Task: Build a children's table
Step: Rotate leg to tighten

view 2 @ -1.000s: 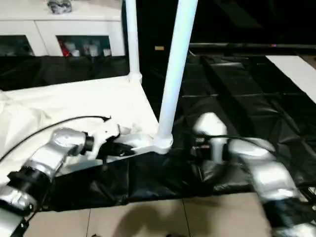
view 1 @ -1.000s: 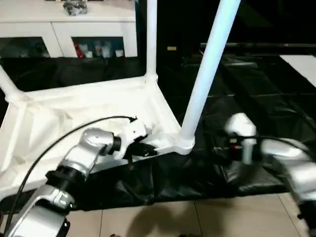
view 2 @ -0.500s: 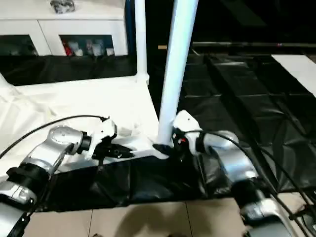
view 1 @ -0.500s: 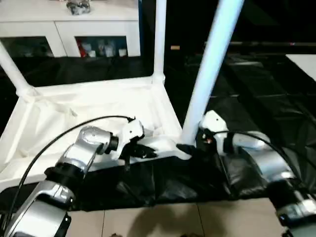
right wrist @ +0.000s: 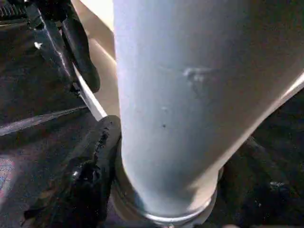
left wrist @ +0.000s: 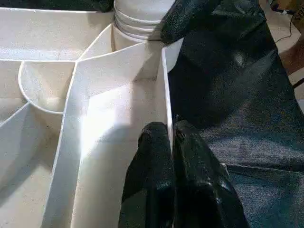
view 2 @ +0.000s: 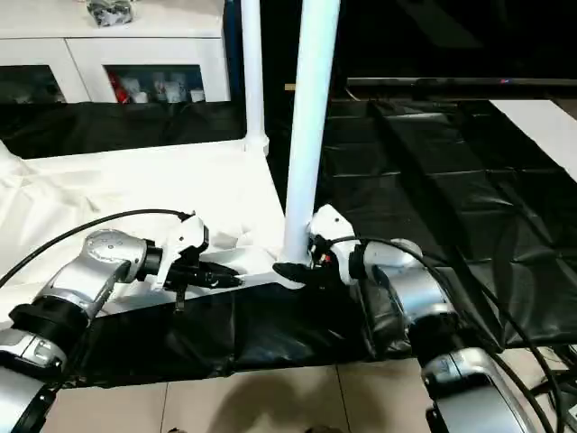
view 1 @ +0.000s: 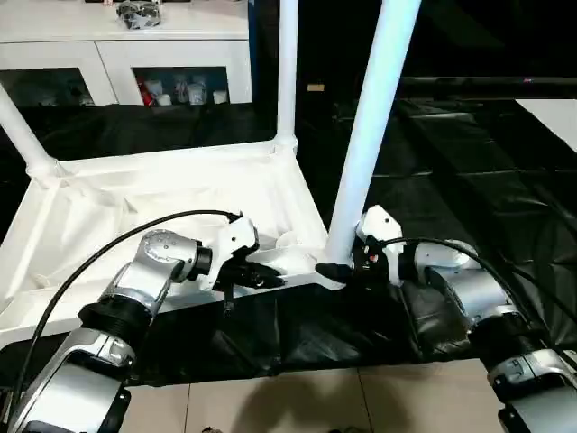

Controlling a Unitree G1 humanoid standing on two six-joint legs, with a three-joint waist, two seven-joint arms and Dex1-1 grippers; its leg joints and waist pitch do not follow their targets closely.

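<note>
The white tabletop lies upside down on a black mat, ribbed underside up. Three white legs stand in its corner sockets: the near right leg, a far one and one at the left. My left gripper is shut on the thin front rim just left of the near right socket, its fingers pinching the wall. My right gripper clasps the base of the near right leg at its collar, one black finger pressed against it.
A white cabinet with glass doors stands behind the tabletop. The black mat spreads to the right and rear. Light floor tiles lie at the front. A black cable arcs over my left forearm.
My right gripper has come in from the right to the base of the near right leg. That leg stands more upright now. The left gripper stays on the rim.
</note>
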